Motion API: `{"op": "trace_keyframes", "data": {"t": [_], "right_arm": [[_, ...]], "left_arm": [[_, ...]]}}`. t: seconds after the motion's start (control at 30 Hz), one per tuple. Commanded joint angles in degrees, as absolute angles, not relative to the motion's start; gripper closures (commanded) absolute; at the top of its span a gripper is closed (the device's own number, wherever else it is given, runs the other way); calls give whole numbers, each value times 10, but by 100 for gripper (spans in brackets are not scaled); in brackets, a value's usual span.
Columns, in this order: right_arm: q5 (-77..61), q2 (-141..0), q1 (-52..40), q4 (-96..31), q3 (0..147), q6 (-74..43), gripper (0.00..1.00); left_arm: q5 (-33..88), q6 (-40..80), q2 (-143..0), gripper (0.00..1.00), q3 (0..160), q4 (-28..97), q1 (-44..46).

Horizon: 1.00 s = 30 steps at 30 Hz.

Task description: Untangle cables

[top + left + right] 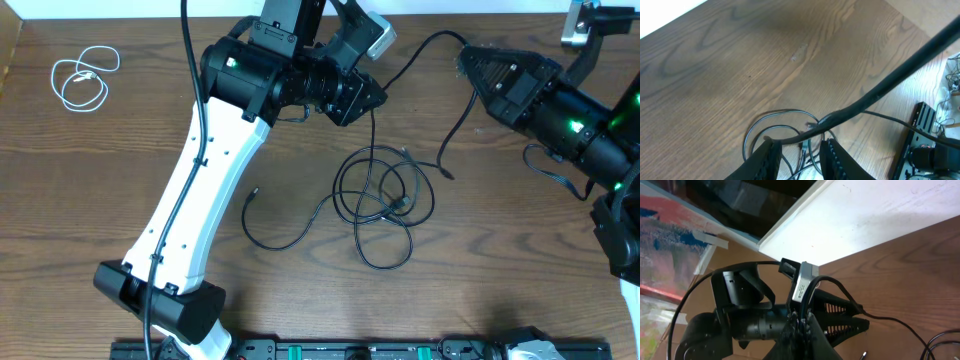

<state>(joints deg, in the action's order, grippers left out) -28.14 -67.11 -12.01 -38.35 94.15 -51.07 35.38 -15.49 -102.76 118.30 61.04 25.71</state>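
Broadly, the brown wood-grain desk (90, 200) carries little besides the two arms. From its near-left corner the white-shelled, black-jointed left arm (195, 200) slants toward the far middle. A thick black wire (188, 70) of its own runs along it. The arm lies across the stretch between the desk's left side and its middle. The black two-finger left gripper (378, 97) hangs over the far side of the tangle. Its ribbed fingers (767, 157) stand apart, and a thin black strand crosses at their tips without being pinched. A black metal rail (350, 350) runs along the near edge. From the right edge the black right arm (560, 115), lit with green lights, reaches in. The right gripper (466, 58) has its jaws together and appears clamped on a raised black cord (430, 40).

Near the far-left corner the short white cord (84, 77) sits coiled in loose loops, well apart from everything else. At the middle of the desk the long thin black cords (398, 205) lie in overlapping loops that cross one another several times. One loose plug end (252, 190) trails out toward the left arm. The raised black cord arcs from beside the left gripper over to the right gripper. Beyond the right gripper it drops to a small plug tip (447, 175) just right of the loops. In the left wrist view it sweeps past close and blurred.
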Motion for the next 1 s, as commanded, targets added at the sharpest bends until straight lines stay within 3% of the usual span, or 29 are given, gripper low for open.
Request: {"op": "trace_keyframes", "data": {"t": [0.0,0.17,0.57,0.73,0.83,0.97], "right_arm": [[-291,-669,-117,-380,957,-505,98],[-291,-669,-117,-377,957,-509,98],[-322,-669,-117,-362,957,-523,99],[-321,-669,-117,-362,957,-523,98],[-321,-669,-117,-364,957,-523,98],[-318,-669,-117,-377,957,-518,98]], "left_arm": [[349,-163,-1030,68,1183,609,257],[349,-162,-1030,50,1183,599,257],[349,-154,-1030,50,1183,581,257],[349,-154,-1030,65,1183,581,257],[349,-154,-1030,89,1183,581,257],[349,-139,-1030,92,1183,581,257]]}}
